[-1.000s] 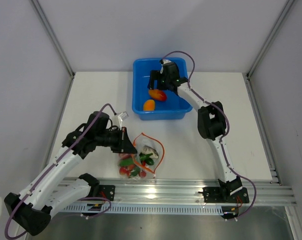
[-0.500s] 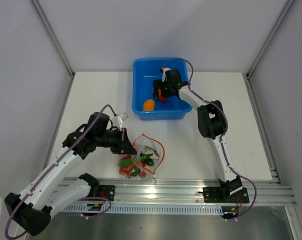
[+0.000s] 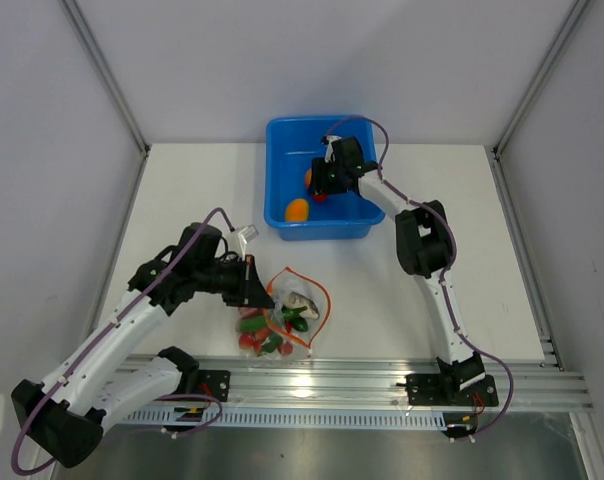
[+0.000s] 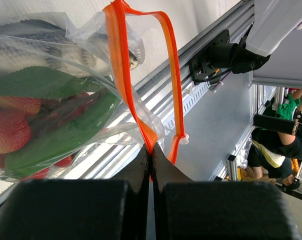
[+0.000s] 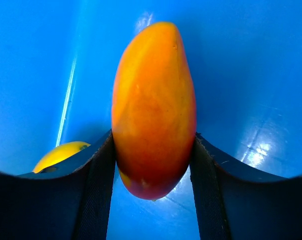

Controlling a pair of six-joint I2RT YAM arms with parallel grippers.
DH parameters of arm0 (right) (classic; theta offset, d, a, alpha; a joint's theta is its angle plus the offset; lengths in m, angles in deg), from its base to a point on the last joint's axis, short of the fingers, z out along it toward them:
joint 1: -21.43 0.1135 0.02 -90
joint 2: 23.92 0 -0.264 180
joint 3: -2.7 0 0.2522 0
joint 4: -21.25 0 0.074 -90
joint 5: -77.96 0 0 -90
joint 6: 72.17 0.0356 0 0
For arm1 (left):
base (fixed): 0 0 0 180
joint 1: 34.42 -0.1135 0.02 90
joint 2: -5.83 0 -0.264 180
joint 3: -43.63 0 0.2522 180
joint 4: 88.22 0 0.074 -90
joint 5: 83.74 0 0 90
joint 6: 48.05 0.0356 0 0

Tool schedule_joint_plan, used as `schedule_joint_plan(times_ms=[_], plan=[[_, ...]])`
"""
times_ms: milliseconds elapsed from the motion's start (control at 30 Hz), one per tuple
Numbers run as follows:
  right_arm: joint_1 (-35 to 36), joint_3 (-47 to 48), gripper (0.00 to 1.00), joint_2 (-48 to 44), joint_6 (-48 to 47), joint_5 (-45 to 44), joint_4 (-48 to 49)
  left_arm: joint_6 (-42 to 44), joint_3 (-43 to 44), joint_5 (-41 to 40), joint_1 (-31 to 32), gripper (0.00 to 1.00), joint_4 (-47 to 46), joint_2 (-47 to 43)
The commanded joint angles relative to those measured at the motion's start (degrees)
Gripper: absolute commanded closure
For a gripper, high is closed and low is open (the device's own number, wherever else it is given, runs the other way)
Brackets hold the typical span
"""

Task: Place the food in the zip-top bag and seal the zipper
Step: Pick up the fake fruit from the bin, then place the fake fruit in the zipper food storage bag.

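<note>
Left gripper [image 4: 151, 159]: jaws pressed tight together, pinching one of the zipper's two orange-red strips partway along its length.
Zip-top bag [image 3: 290, 318]: lies on the table [image 3: 202, 190] just beyond those fingertips, its mouth gaping in a loop.
Food inside the bag, ahead of the claw: grey fish [image 4: 36, 45], green leaf pieces [image 4: 41, 82], red strawberries [image 4: 8, 132].
Right gripper [image 5: 153, 145]: farther off, down inside the blue tub [image 3: 282, 140], fingers [image 5: 98, 185] closed against both sides of an orange-red fruit [image 5: 153, 100].
Yellow fruit [image 5: 61, 152]: on the tub floor, near that claw's left finger.
</note>
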Motion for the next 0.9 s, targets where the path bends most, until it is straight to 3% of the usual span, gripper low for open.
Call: schedule_joint_plan(times_ms=[0, 100, 200, 367, 567, 767, 867], plan=[[-1.17, 4.1, 0.82, -0.94, 3.52, 0.94, 0.7, 0.09, 2.4, 0.11, -0.47, 0.99, -0.41, 0.65], [-2.14, 7.53, 1.0, -2.61, 7.29, 0.5, -2.72, -0.08, 2.93, -0.85, -0.56, 0.99, -0.14, 1.53], [-2.84, 7.72, 1.0, -6.91, 11.34, 3.21, -4.75, -0.08, 3.19, -0.07, -0.73, 0.99, -0.05, 3.02], [-2.14, 4.65, 1.0, -15.61, 10.39, 7.87, -13.44, -0.17, 3.54, 0.81, -0.74, 0.99, -1.55, 4.61], [2.07, -20.44, 1.0, -35.55, 7.4, 14.46, -15.57, -0.61, 3.37, 2.13, -0.74, 0.99, -4.18, 6.19], [9.98, -34.36, 1.0, -50.59, -0.78, 22.63, -25.23, -0.79, 4.16, 1.78, -0.82, 1.0, -3.66, 6.19], [13.76, -37.02, 1.0, -54.89, -2.89, 23.96, -29.09, -1.05, 4.07, 2.13, -0.82, 1.0, -3.22, 5.84]])
